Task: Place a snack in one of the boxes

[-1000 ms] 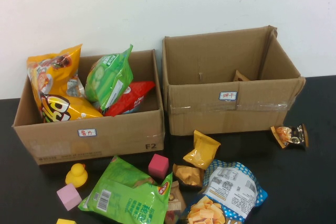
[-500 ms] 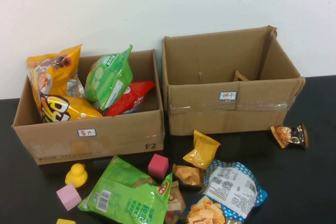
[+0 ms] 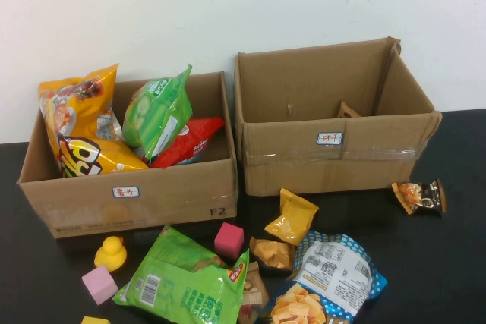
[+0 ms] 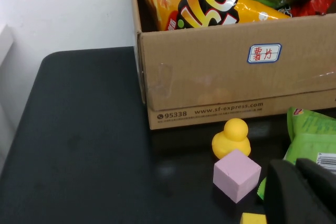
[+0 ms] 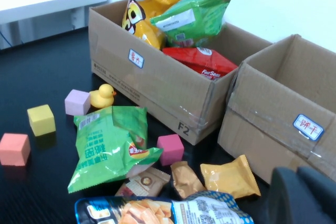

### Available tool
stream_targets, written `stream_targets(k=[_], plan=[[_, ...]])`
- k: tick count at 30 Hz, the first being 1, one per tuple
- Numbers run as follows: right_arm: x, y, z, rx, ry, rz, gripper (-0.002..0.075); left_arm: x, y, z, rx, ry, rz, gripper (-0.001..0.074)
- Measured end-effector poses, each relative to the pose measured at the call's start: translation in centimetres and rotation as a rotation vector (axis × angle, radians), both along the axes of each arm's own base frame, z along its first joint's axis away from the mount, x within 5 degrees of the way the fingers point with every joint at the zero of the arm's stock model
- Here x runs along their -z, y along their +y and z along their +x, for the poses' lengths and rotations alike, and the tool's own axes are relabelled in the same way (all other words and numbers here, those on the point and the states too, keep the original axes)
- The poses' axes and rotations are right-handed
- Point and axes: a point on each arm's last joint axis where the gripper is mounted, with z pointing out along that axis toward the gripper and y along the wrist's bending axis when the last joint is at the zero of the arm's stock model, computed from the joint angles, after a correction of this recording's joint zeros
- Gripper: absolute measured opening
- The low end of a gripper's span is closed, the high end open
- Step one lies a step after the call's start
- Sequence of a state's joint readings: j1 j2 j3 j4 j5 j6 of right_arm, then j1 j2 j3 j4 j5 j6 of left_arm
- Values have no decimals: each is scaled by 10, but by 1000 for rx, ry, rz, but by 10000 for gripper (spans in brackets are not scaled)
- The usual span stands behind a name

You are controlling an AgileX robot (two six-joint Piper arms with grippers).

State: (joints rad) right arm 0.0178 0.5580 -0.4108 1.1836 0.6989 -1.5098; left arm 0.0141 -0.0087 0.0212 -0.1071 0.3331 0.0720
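1. Left gripper (image 4: 307,192): dark housing at the edge of the left wrist view, low over the table beside the pink cube (image 4: 237,174); absent from the high view; jaws shut, empty.
2. Right gripper (image 5: 310,198): dark housing at the edge of the right wrist view, near the small yellow packet (image 5: 230,177); absent from the high view; jaws shut, empty.
3. Loose snacks, nearest row: blue chip bag (image 3: 328,282), large green bag (image 3: 186,278), small brown packet (image 3: 272,253), lying flat on the black table (image 3: 440,263), unheld, awaiting pickup.
4. Non-snack clutter among them: magenta cube (image 3: 228,240), yellow duck (image 3: 111,253); likely distractors.
5. Dark-wrapped snack (image 3: 420,196), apart at the right, just before the taller box.
6. Lower, wider box (image 3: 144,202), far left: already stacked with yellow, green and red bags, leaning upright for lack of room.
7. Taller taped box (image 3: 334,161), far right, touching its neighbour: almost empty, seemingly the roomier destination.
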Motion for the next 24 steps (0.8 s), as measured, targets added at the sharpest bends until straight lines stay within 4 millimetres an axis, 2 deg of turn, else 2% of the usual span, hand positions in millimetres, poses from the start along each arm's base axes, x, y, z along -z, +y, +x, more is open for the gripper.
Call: stream_targets(k=[10, 15, 18, 21, 24], plan=[[-1, 0, -1, 0, -7, 0, -1, 0, 0, 0, 3, 0, 13, -1], [-15, -6, -21, 84, -174, 5, -1, 0, 0, 0, 4, 0, 17, -1], [-28, -14, -39, 209, -292, 110, -1, 0, 0, 0, 5, -1, 19, -1], [-41, -26, -56, 356, -374, 315, -1, 0, 0, 0, 5, -1, 19, -1], [-48, -34, -71, 427, -442, 449, -1, 0, 0, 0, 3, -1, 20, -1]])
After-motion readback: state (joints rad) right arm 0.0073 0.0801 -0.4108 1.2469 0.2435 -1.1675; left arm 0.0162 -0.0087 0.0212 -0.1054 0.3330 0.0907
